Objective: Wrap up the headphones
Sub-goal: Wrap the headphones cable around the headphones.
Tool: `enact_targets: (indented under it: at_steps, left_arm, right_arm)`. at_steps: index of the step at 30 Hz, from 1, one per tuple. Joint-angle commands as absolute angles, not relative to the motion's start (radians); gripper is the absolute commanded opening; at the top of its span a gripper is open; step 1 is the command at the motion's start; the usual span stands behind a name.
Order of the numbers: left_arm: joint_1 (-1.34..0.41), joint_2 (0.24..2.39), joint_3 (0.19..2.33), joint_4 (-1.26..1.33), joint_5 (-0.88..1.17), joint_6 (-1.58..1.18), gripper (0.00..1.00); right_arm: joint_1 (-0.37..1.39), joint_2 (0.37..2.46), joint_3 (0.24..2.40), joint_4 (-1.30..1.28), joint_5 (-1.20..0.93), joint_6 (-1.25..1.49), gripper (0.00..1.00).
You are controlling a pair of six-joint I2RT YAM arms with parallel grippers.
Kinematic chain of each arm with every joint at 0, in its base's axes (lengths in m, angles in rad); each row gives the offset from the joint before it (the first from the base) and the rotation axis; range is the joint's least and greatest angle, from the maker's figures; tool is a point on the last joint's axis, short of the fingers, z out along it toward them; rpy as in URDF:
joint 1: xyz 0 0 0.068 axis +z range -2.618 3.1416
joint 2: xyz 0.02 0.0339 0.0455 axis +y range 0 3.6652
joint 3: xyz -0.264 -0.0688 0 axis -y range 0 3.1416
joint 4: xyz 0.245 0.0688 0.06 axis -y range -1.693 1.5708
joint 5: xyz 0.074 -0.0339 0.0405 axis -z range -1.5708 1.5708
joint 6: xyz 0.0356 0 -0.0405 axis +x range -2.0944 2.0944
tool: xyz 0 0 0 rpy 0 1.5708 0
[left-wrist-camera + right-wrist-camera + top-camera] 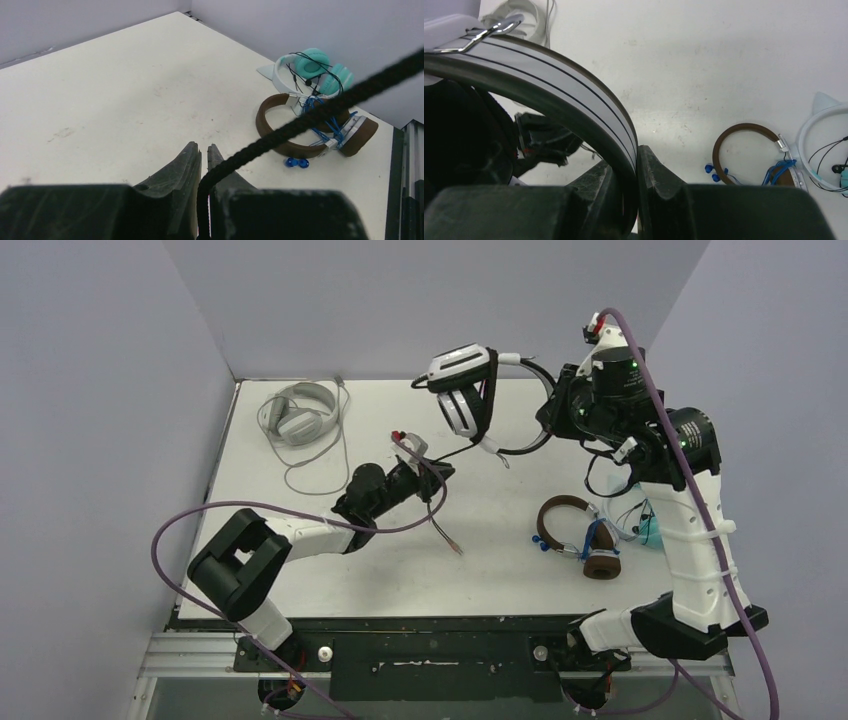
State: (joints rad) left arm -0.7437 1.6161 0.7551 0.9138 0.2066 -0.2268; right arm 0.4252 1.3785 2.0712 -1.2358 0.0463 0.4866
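**Black-and-white headset held aloft, its cable pinched**

The white table [500, 575] carries the brown headset [578, 533], which lies near its right front and serves as the marker here. Directly behind the brown headset and raised off the table, the right gripper [634, 167] has its fingers clamped tight on the striped headband of the black-and-white headset [462, 390]. The ear cups hang out to the left of that grip. To the left of the brown headset, near the table's middle, the left gripper [204, 165] has its fingers drawn narrow around the black cable [320, 107], which runs out between them. The pale grey headset [298, 415] lies well apart from the brown headset, in the back-left corner. The light teal headset [315, 67] touches the brown headset on its right side. Two small blue beads [296, 162] lie just at the left edge of the brown headset.
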Motion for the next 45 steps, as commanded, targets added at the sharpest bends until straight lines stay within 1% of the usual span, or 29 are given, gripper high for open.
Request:
enact_targets:
  at_steps: [1,4,8,10,13,16,20,24,28,31,33,35,37,40,43,45]
  left_arm:
    - [-0.695,1.616,0.711,1.009,0.298,-0.312,0.0]
    - [-0.66,1.637,0.716,1.008,0.355,-0.329,0.0]
    - [-0.586,1.696,0.756,1.084,0.532,-0.467,0.0]
    - [-0.556,1.727,0.768,1.153,0.603,-0.549,0.0]
    - [-0.519,1.764,0.776,1.31,0.681,-0.686,0.01]
    - [-0.493,1.798,0.79,1.426,0.737,-0.807,0.09]
    - [-0.467,1.841,0.808,1.568,0.778,-0.969,0.2]
    - [-0.462,1.837,0.807,1.57,0.785,-0.998,0.26]
    - [-0.459,1.799,0.799,1.546,0.787,-0.991,0.27]
    - [-0.454,1.765,0.804,1.49,0.787,-0.975,0.2]
    - [-0.451,1.735,0.808,1.428,0.784,-0.954,0.18]
    - [-0.446,1.7,0.802,1.365,0.778,-0.916,0.19]
    - [-0.441,1.661,0.787,1.304,0.753,-0.873,0.25]
    - [-0.436,1.601,0.794,1.184,0.736,-0.798,0.29]
    - [-0.437,1.543,0.811,1.044,0.712,-0.723,0.29]
    - [-0.439,1.505,0.818,0.933,0.692,-0.671,0.26]
  right_arm:
    - [0.421,1.276,2.033,-1.098,-0.091,0.482,0.0]
    - [0.422,1.236,1.941,-1.054,-0.246,0.437,0.0]
    - [0.423,1.151,1.758,-0.934,-0.57,0.377,0.0]
    - [0.423,1.111,1.672,-0.901,-0.649,0.367,0.0]
    - [0.423,1.07,1.562,-0.901,-0.666,0.336,0.0]
    - [0.424,1.033,1.454,-0.892,-0.693,0.315,0.0]
    - [0.425,0.973,1.307,-0.815,-0.777,0.335,0.0]
    - [0.426,0.931,1.214,-0.741,-0.836,0.356,0.0]
    - [0.425,0.925,1.188,-0.762,-0.837,0.321,0.0]
    - [0.426,0.94,1.154,-0.786,-0.835,0.293,0.0]
    - [0.43,0.943,1.113,-0.772,-0.837,0.293,0.0]
    - [0.441,0.943,1.075,-0.76,-0.836,0.285,0.0]
    - [0.466,0.943,1.046,-0.756,-0.813,0.279,0.0]
    - [0.571,0.952,1.032,-0.763,-0.711,0.287,0.0]
    - [0.679,0.984,1.032,-0.782,-0.538,0.312,0.0]
    - [0.708,1.014,1.036,-0.807,-0.412,0.32,0.0]
